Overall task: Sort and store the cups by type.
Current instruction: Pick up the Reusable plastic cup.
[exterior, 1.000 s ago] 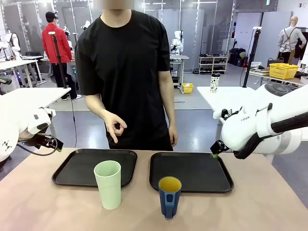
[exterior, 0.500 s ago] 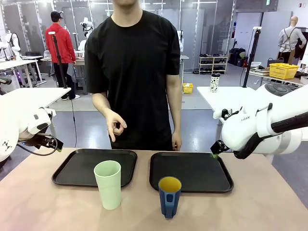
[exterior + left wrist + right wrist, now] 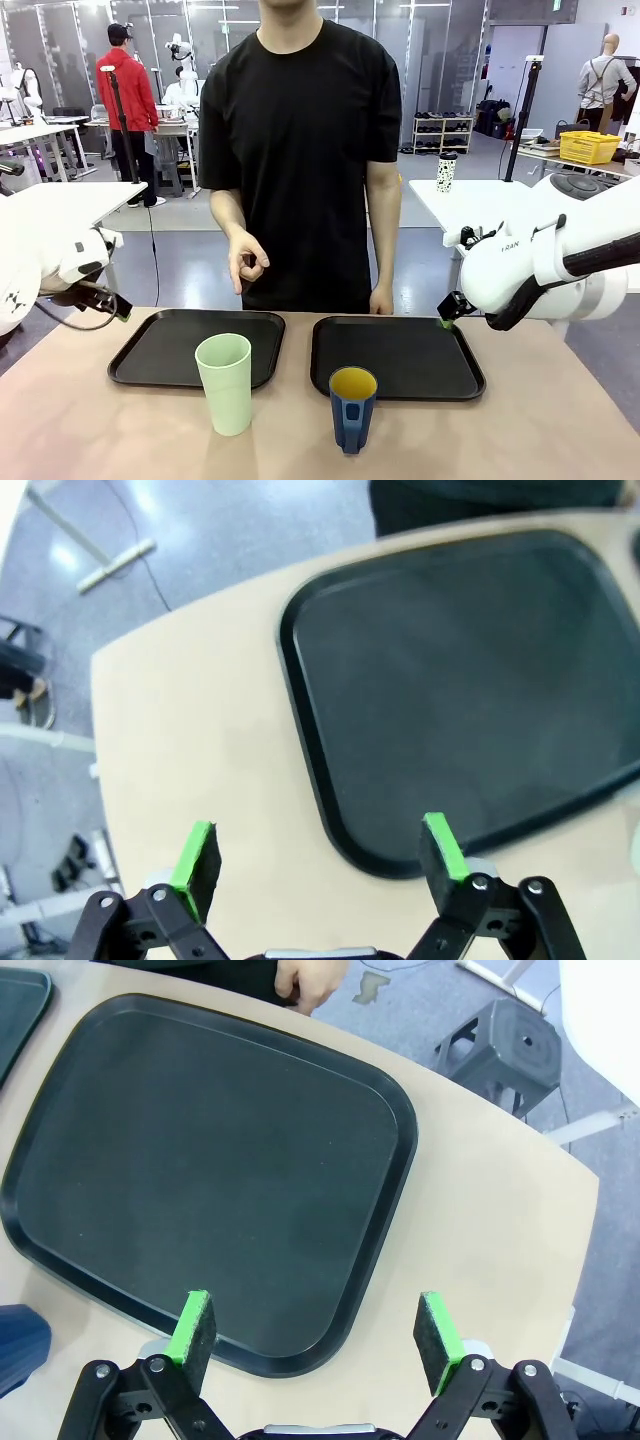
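Cups: pale green tumbler (image 3: pixel 224 383) and dark blue handled cup (image 3: pixel 352 408), standing on the table inward of both grippers, just short of the trays.
Left gripper (image 3: pixel 320 842), right gripper (image 3: pixel 318 1325): fingers spread, empty, each over its tray's outer edge.
Change: the person has stepped sideways and the left gripper has turned slightly; sorting judged not begun.
Left tray (image 3: pixel 160 350) and right tray (image 3: pixel 420 360): bare, rims unobstructed.

Bright, even overhead lighting; shadows on the surface (image 3: pixel 120 430) faint, soft-edged. Front view sharp. Left wrist view slightly blurred, pale sheen across the black tray (image 3: pixel 480 680), glare patches on the floor (image 3: pixel 150 520) (wide-angle bending at the edges). Right wrist view crisper.
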